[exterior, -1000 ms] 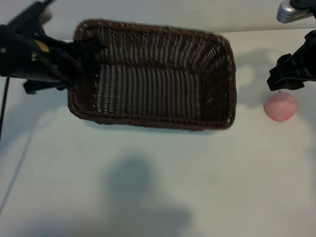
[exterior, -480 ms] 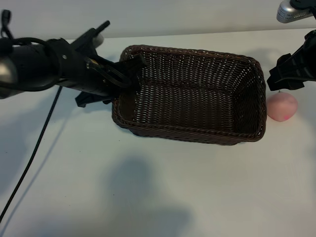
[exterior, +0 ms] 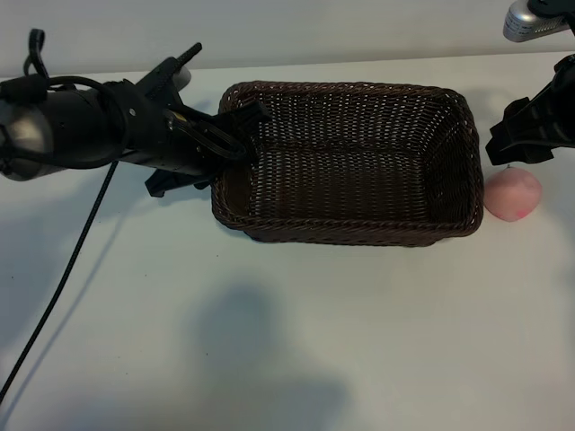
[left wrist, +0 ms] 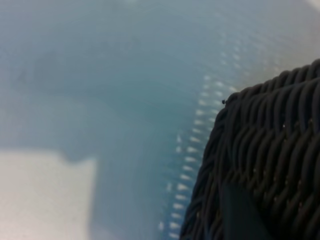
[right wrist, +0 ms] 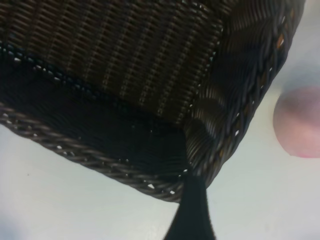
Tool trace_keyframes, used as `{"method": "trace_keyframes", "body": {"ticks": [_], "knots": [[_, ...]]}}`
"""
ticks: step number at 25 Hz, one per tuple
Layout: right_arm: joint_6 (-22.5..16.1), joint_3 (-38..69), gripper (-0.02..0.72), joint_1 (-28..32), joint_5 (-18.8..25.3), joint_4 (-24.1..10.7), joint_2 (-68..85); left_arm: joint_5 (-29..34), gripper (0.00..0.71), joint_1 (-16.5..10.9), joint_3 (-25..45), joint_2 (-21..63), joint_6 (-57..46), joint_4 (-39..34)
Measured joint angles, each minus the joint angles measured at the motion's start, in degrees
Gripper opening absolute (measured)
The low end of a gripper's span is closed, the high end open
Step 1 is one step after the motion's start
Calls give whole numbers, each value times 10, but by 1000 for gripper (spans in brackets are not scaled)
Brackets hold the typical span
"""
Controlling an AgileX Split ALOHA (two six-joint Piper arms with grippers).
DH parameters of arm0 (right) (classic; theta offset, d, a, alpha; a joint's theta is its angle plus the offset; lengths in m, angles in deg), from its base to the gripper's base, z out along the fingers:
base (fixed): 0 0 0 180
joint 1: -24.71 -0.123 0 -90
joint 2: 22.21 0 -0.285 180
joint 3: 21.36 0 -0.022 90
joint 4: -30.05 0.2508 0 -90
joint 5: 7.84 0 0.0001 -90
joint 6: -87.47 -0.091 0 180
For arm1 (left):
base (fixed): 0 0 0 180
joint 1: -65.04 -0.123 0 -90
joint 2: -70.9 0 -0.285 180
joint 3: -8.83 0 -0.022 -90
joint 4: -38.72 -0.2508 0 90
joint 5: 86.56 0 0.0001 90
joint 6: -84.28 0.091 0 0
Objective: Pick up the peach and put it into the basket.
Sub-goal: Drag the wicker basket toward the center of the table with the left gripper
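The basket (exterior: 346,166) has been carried rightward across the tabletop (exterior: 269,341) over the last second, so that its right end wall now stands just beside the peach (exterior: 512,194); a moment ago a clear gap lay between them. The transfer is thereby shortened to a brief lift over the rim, though the peach itself is not yet picked up.

The left tool (exterior: 235,135) is clamped on the basket's left rim, its jaws partly closed on the wicker. The right tool (exterior: 517,154) hangs directly above the peach, unmoved, jaws closed and holding nothing.

The exterior view alone shows both arms and the whole layout. The right wrist view adds the basket's corner (right wrist: 220,135) close up, with the peach (right wrist: 300,122) just beyond it and seemingly apart from the weave. The left wrist view gives only the basket's outer wall (left wrist: 265,165) against the tabletop.
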Motion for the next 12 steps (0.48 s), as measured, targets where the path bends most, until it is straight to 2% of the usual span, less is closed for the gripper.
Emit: {"method": "trace_keyframes", "body": {"ticks": [12], "knots": [[0,0,594,0,0,0,0,-8,340,0,0,-28,-1,4]]}}
